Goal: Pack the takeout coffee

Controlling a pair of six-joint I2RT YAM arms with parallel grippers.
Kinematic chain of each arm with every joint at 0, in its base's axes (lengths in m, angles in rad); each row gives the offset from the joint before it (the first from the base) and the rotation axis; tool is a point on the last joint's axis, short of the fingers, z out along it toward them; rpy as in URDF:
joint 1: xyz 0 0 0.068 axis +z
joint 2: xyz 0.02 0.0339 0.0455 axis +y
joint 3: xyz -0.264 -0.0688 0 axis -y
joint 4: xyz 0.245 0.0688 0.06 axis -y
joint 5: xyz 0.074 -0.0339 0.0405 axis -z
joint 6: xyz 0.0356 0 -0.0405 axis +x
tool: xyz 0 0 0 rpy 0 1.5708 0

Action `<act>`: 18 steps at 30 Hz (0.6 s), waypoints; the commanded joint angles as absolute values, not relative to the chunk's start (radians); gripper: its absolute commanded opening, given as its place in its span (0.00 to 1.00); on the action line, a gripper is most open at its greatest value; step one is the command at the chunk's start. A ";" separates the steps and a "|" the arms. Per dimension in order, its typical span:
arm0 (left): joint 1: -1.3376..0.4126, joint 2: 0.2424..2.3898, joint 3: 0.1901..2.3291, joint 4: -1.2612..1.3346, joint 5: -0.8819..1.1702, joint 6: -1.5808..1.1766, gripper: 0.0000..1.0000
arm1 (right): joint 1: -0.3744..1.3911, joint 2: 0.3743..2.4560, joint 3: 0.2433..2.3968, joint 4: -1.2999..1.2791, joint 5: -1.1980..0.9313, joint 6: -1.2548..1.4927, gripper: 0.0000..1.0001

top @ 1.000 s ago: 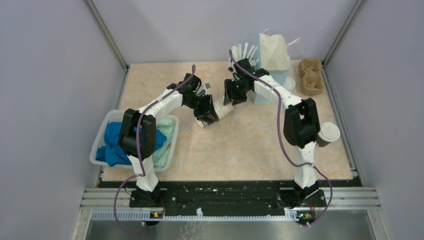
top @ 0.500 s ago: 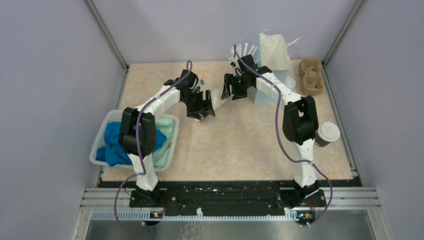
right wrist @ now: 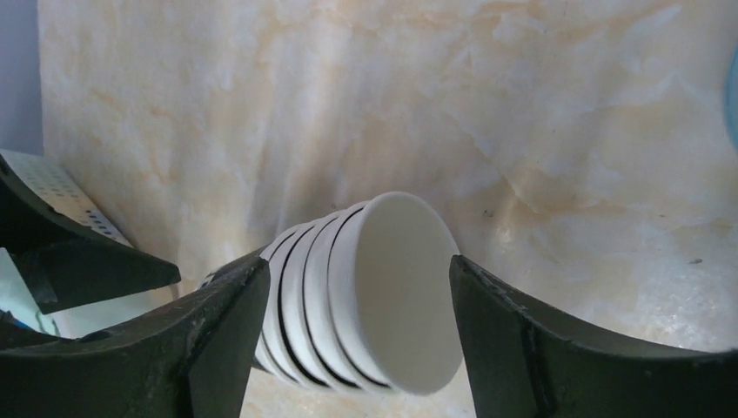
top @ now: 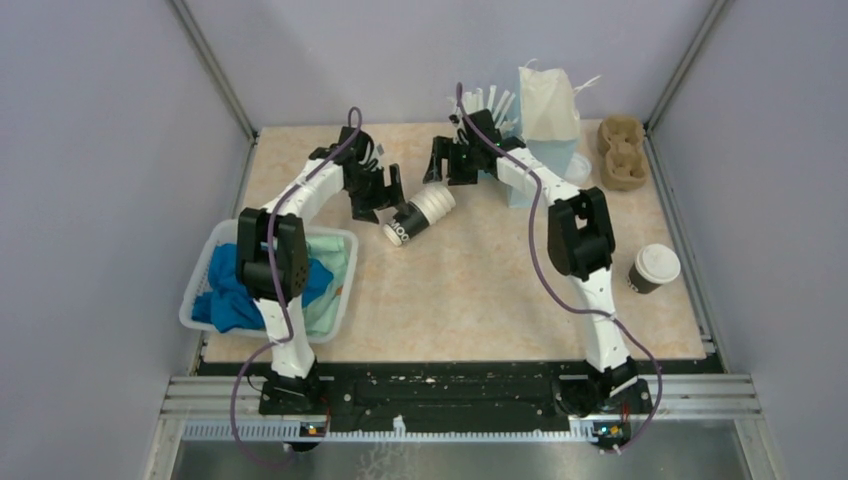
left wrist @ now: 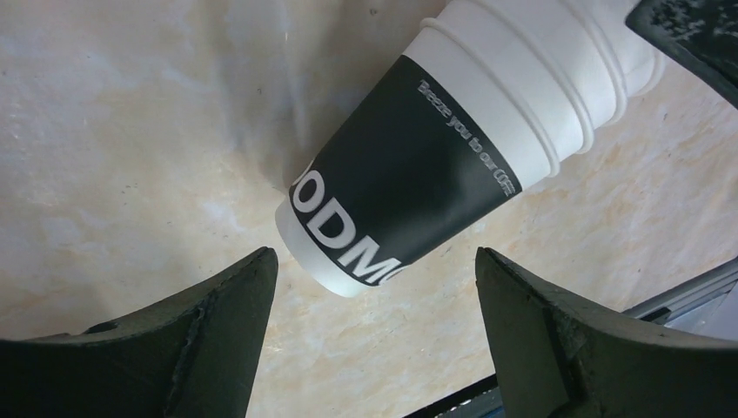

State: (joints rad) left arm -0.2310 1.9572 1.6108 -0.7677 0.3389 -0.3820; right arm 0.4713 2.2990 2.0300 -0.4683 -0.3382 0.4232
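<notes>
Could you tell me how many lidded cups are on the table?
1: the takeout coffee stands upright near the table's right edge. The stacked cups lying mid-table are lidless; none seems hidden.

Left wrist view crops the cup stack [left wrist: 418, 165].

The stack of lidless cups [top: 420, 213], earlier held between both grippers, now lies free on its side on the tabletop. The left gripper [top: 378, 198] and right gripper [top: 441, 168] have spread wide and backed toward the far edge. The right arm no longer overlaps the takeout coffee [top: 654, 267].
</notes>
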 commanded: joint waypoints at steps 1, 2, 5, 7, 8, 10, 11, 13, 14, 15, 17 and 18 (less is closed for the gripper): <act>-0.236 1.988 1.610 -0.787 0.344 -0.344 0.88 | 0.478 2.304 2.050 -0.446 -0.401 0.466 0.72; -0.235 1.996 1.610 -0.789 0.347 -0.341 0.87 | 0.479 2.289 2.035 -0.446 -0.417 0.472 0.69; -0.230 2.012 1.596 -0.783 0.365 -0.345 0.80 | 0.474 2.222 1.977 -0.433 -0.450 0.530 0.55; -0.227 2.012 1.577 -0.766 0.385 -0.351 0.77 | 0.471 2.176 1.937 -0.416 -0.492 0.579 0.44; -0.227 2.010 1.568 -0.761 0.392 -0.353 0.77 | 0.471 2.153 1.913 -0.416 -0.498 0.603 0.39; -0.227 2.007 1.559 -0.755 0.400 -0.355 0.76 | 0.468 2.091 1.844 -0.394 -0.519 0.653 0.33; -0.227 2.005 1.554 -0.751 0.408 -0.357 0.76 | 0.468 2.068 1.808 -0.377 -0.532 0.679 0.30; -0.226 1.997 1.543 -0.743 0.423 -0.364 0.76 | 0.468 2.024 1.746 -0.345 -0.548 0.720 0.24; -0.226 1.991 1.536 -0.735 0.427 -0.367 0.76 | 0.467 2.000 1.723 -0.335 -0.552 0.733 0.20; -0.226 1.985 1.530 -0.730 0.432 -0.369 0.76 | 0.468 1.978 1.703 -0.327 -0.552 0.743 0.18; -0.227 1.970 1.519 -0.717 0.449 -0.371 0.78 | 0.468 1.938 1.675 -0.326 -0.546 0.742 0.17; -0.227 1.959 1.511 -0.710 0.455 -0.372 0.79 | 0.469 1.922 1.667 -0.335 -0.541 0.734 0.14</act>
